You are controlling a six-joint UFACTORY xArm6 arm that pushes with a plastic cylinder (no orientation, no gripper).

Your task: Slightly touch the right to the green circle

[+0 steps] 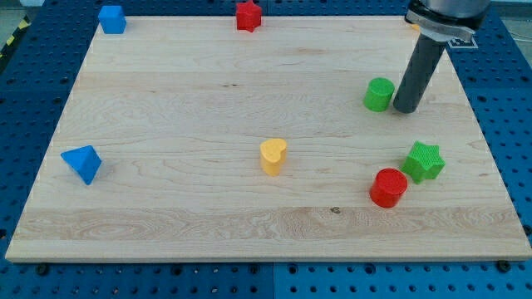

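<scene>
On the wooden board (208, 91), the green circle (379, 94) stands in the upper right of the frame; my tip (406, 109) is just beside its right edge, so close I cannot tell whether they touch; the arm ends in a plain rod with no jaws to part or close. Lower right, a green star (425, 160) sits just beside a red cylinder (389, 187); a yellow heart (273, 155) lies near the centre; a blue triangle (82, 163) sits at mid left; a blue block (112, 18) and a red star (248, 16) line the top edge.
</scene>
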